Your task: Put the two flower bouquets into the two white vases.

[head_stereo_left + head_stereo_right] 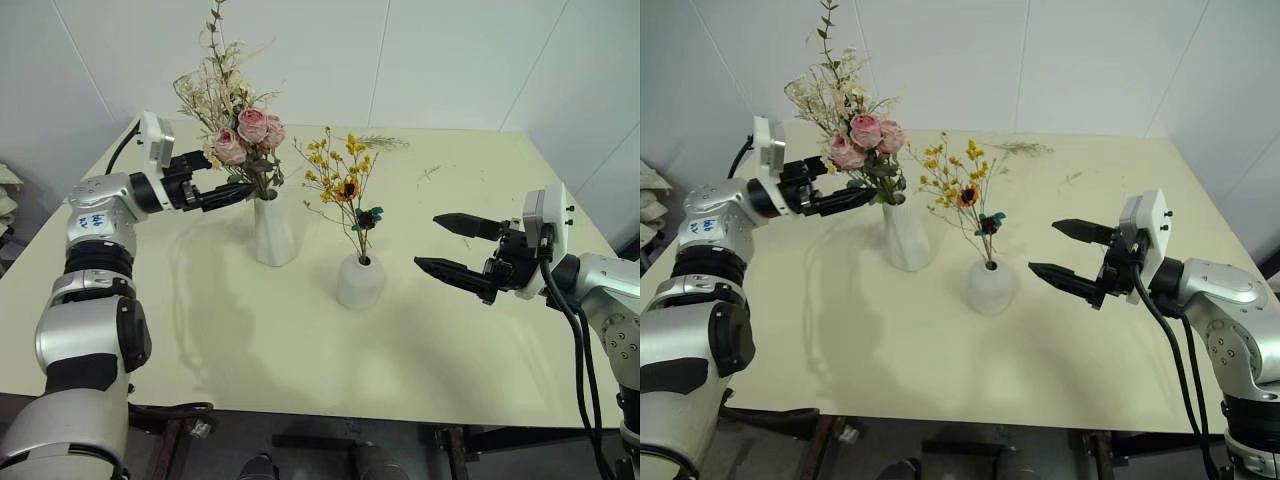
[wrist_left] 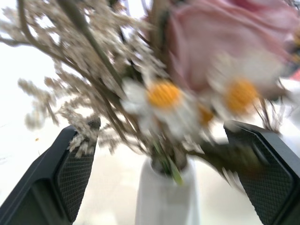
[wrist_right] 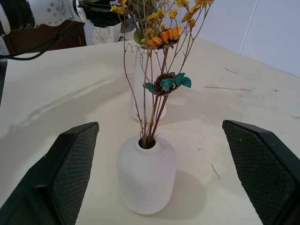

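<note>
Left eye view, left pincer (image 1: 237,190) wide open beside rose bouquet (image 1: 240,125), right pincer (image 1: 447,246) empty.

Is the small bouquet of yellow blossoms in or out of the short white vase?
In: the yellow bouquet stems enter the short white vase mouth.

pink roses (image 1: 250,133), yellow blossoms (image 1: 335,165), white vases (image 1: 273,232)

Both tools (image 1: 225,192) (image 1: 455,246) wide open
</note>
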`<state>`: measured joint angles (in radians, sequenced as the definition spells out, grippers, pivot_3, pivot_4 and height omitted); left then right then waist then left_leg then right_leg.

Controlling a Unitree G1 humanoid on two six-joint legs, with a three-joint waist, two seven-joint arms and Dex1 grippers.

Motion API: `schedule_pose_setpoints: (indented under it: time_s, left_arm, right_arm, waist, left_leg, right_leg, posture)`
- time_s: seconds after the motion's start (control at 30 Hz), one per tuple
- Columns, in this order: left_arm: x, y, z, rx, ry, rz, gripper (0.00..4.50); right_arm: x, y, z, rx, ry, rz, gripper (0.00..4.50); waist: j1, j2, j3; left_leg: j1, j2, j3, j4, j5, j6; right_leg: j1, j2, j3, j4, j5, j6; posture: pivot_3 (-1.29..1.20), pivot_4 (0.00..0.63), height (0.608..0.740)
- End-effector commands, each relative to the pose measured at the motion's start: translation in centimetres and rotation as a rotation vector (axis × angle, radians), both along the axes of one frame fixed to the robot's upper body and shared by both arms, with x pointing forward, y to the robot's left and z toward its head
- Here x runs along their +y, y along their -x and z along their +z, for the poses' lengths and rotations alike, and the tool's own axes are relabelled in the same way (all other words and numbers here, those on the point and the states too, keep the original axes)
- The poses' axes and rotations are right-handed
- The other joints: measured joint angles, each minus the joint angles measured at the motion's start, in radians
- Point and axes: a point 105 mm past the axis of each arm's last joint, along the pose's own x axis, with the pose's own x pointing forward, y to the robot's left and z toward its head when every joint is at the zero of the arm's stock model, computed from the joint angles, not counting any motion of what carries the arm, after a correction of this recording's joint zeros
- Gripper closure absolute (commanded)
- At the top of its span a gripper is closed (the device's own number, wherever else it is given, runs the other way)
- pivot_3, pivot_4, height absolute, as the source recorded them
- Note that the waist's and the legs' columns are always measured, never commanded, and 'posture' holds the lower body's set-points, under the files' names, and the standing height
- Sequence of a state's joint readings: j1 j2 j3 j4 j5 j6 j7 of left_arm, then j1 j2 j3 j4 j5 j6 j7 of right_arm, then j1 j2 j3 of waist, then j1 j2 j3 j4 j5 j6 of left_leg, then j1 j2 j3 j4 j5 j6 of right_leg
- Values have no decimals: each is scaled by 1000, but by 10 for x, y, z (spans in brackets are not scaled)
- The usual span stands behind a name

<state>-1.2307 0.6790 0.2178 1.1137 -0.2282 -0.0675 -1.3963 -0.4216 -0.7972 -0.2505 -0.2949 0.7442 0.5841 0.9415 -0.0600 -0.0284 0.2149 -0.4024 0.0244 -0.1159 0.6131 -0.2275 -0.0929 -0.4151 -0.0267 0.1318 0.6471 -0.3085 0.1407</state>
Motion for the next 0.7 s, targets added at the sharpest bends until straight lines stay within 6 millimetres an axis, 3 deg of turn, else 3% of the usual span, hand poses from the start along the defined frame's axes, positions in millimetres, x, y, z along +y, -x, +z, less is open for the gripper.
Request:
schedule_pose_setpoints:
  time_s: [0.03,0.17,0.4,0.7]
  left_arm:
    - [19,16,9,-42,-56,-16,9]
    - [30,40,3,12,-102,-126,9]
    - [75,80,6,35,-104,-51,9]
    - [89,103,-7,82,-75,-32,9]
  right_arm:
    - [-5,1,9,-45,24,0,0]
    - [-12,0,8,-33,57,-3,0]
    - [-35,2,3,15,169,-25,0]
    - [-37,8,1,41,176,-18,0]
  waist:
    - [0,0,0]
    - [2,0,0]
    - [-1,1,0]
    - [4,1,0]
  left_leg:
    - [0,0,0,0,0,0]
    - [0,0,0,0,0,0]
    - [0,1,0,0,0,0]
    - [3,1,0,0,0,1]
  right_leg:
    - [0,0,0,0,0,0]
    - [0,0,0,0,0,0]
    - [0,0,0,0,-1,-2]
    - [0,0,-1,4,-2,-4]
  posture:
    - [0,150,740]
    - [0,150,740]
    - [0,150,740]
    - [0,150,740]
